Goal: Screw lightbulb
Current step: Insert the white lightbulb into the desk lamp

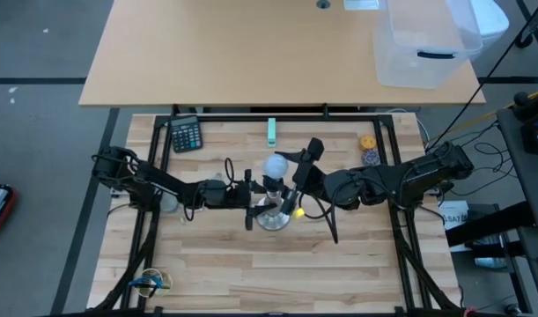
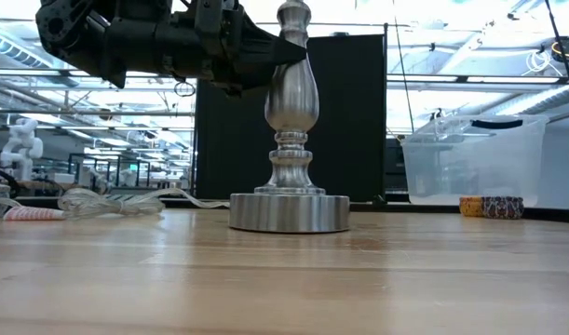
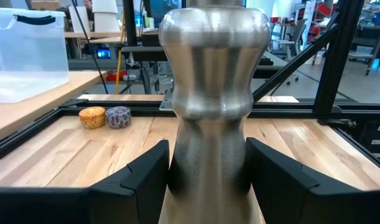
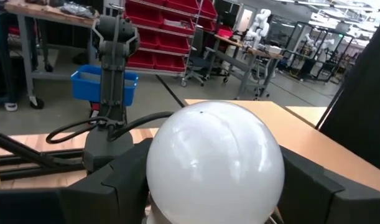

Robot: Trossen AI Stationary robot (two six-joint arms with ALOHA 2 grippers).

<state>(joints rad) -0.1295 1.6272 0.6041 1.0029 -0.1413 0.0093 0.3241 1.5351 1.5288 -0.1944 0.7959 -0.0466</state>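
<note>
1. The step in hand looks like the seating of the lightbulb (image 4: 214,165) into the stand (image 2: 290,209): the bulb is held, the stand is braced, and both arms meet over the middle of the table (image 1: 216,273).

2. The right gripper (image 4: 211,180) has its jaws clenched on the lightbulb. In the right wrist view the white globe sits squarely between the two dark fingers (image 4: 112,183), bulging forward past their tips and filling the gap from one to the other.

3. In the high view the lightbulb (image 1: 276,166) lies just above the top of the stand (image 1: 273,214), close to or on the socket. Whether its screw base has entered the threads I cannot tell; the base is hidden.

4. The left gripper (image 3: 205,174) grasps the stand (image 3: 211,106) by its stem: the silver column stands upright between the jaws, both fingers (image 3: 137,180) pressed to its narrow waist, the wider swell above them.

5. The next move, as I judge it, calls for the right gripper to keep the bulb in line with the stem and turn it about that line, with light downward pressure, while the left gripper holds the stand from spinning or tipping.

6. A tilted bulb would likely cross-thread, so alignment matters before any turn.
</note>
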